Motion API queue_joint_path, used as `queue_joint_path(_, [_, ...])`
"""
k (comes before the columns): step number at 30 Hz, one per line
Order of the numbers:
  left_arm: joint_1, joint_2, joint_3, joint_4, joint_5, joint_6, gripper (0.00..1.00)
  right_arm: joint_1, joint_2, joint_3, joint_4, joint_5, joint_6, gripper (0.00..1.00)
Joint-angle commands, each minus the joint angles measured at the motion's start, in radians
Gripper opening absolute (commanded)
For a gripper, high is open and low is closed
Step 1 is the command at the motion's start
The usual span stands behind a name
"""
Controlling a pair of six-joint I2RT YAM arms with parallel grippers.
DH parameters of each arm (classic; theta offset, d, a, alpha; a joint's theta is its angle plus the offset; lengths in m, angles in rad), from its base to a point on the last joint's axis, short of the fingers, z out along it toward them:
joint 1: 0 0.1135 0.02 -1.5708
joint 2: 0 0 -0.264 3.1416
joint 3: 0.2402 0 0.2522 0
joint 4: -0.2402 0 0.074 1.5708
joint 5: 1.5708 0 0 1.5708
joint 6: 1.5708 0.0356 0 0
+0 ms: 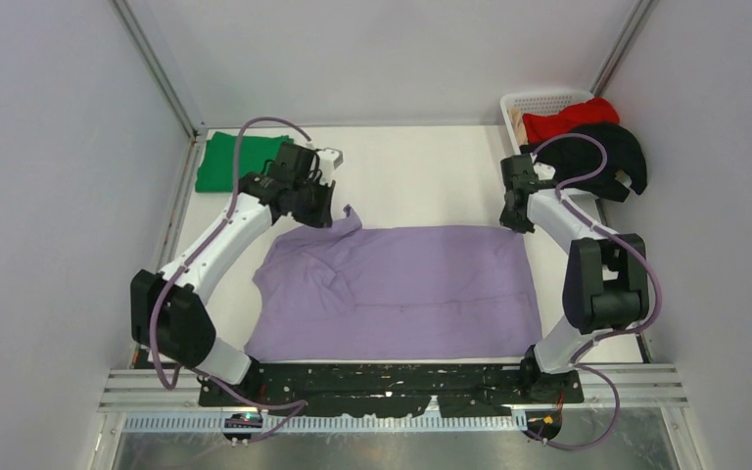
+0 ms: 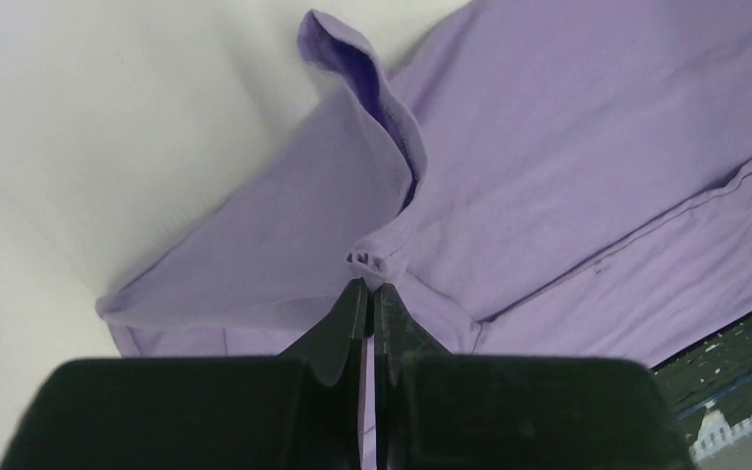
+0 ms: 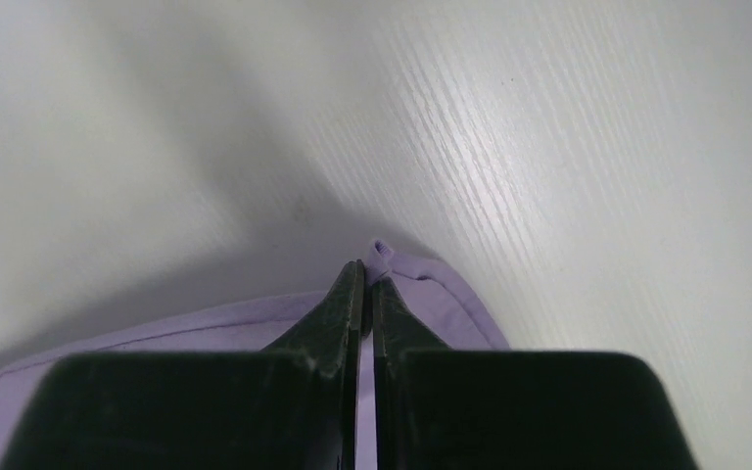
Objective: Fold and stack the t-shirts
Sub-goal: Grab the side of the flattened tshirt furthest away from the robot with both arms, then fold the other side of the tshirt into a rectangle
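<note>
Four shirts in all. One lavender t-shirt (image 1: 401,294) lies spread mid-bench (image 1: 421,176), long axis left to right. Left tool (image 2: 369,284) pinches its lifted far-left edge, right tool (image 3: 365,272) its far-right corner. One green t-shirt (image 1: 230,162) sits far left. One red t-shirt (image 1: 568,119) and one black t-shirt (image 1: 612,157) are heaped on the far-right basket (image 1: 539,100), shapes unclear.

Left fingers (image 2: 351,315), right fingers (image 3: 349,305) together

lavender t-shirt (image 1: 401,289): soft matt cloth, stitched hems | tabletop (image 1: 421,176): white, faint wood grain, slight sheen | my left claw (image 2: 371,286), right claw (image 3: 366,272): black matt plastic | basket (image 1: 539,101): white plastic lattice
</note>
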Motion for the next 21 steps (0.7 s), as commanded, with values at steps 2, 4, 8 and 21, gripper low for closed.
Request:
queue_joint_path(2, [-0.024,-0.19,-0.126,0.029,-0.085,-0.067,0.0,0.015,-0.117,-0.078,0.012,-0.014,-0.037,0.05])
queue_joint_path(4, [-0.03,-0.264,-0.179,0.037,-0.097,-0.091,0.0,0.018,-0.154,-0.105,0.01,-0.019,-0.043,0.05])
queue_joint_path(8, [-0.051,-0.394,-0.268,0.04,-0.11,-0.126,0.0,0.021,-0.247,-0.156,0.006,-0.026,-0.053,0.05])
queue_joint_path(21, [-0.16,-0.663,-0.391,-0.162,-0.247,-0.251,0.0,0.022,-0.411,-0.234,-0.084,-0.05,-0.082,0.06])
